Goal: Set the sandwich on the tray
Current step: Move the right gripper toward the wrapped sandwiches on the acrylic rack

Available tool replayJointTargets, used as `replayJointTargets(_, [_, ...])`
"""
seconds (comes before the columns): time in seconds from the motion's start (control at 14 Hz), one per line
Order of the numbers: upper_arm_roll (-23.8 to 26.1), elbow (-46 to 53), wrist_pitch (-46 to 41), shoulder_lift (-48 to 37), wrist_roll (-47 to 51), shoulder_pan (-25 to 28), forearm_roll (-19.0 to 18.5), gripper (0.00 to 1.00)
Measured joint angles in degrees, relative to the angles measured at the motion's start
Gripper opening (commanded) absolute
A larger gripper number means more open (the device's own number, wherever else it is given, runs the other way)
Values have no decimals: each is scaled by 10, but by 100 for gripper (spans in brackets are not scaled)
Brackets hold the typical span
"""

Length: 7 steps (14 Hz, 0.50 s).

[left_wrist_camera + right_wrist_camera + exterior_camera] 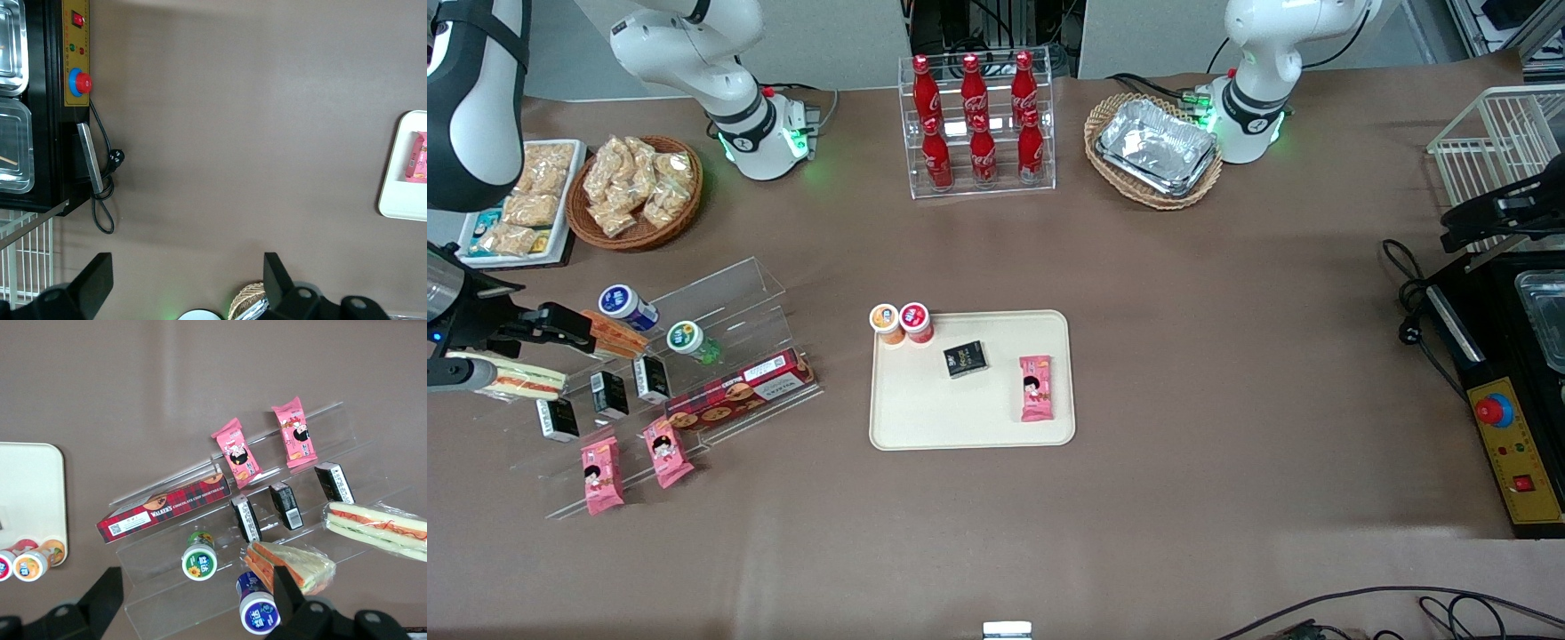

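Nearest the front camera, the tray (960, 418) lies mid-table, already carrying a pink packet (1036, 388), a black box (966, 358) and two cups (901, 322); bare surface remains, probably enough for the sandwich. The sandwich (377, 530) lies on the stepped acrylic rack (720, 293) at the working arm's end, well apart from the tray and slightly nearer the camera than the shorter orange sandwich (290, 563). The gripper (197, 580) hovers above the rack, fingers spread wide and holding nothing. Judgement: staged for a descent, not yet centred over the target.
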Motion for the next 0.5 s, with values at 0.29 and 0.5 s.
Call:
replayJointTargets(0.29, [0,0,0,1,0,0,0,100])
replayJointTargets(0.5, [-3,0,0,6,0,-3,0,100])
